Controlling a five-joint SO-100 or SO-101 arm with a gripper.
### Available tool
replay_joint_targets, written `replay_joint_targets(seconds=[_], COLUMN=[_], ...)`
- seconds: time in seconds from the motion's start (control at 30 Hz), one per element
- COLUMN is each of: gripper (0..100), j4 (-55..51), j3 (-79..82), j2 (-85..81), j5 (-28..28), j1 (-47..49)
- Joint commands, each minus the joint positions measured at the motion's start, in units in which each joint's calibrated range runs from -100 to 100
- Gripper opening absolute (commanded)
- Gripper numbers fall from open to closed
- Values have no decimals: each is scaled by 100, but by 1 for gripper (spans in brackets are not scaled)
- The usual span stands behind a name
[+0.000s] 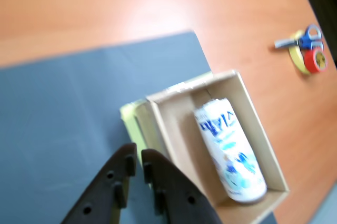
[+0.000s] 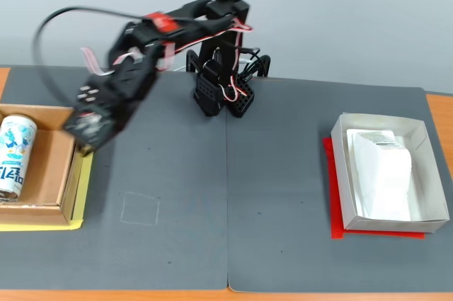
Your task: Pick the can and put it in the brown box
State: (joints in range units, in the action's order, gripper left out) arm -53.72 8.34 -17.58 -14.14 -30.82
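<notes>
Lying on its side, the can (image 2: 14,155) rests inside the brown box (image 2: 53,173) at the left edge of the fixed view. Gripper (image 1: 138,162) hangs empty, fingers nearly together, above the grey mat (image 2: 233,188) just right of the box. Wide bare mat fills centre frame. White tray (image 2: 419,138) with a white packet (image 2: 382,173) sits far right.

brown box (image 2: 42,156) and can (image 2: 15,156) cut by fixed view's left edge, pincer (image 2: 79,146) tips blurred
</notes>
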Motion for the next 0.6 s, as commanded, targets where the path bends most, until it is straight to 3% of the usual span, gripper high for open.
replay_joint_targets(seconds=[0.0, 0.57], gripper=[2, 2], j4=[-23, 47], j3=[351, 4089], j2=[-1033, -4735], j5=[346, 935], j1=[523, 2822])
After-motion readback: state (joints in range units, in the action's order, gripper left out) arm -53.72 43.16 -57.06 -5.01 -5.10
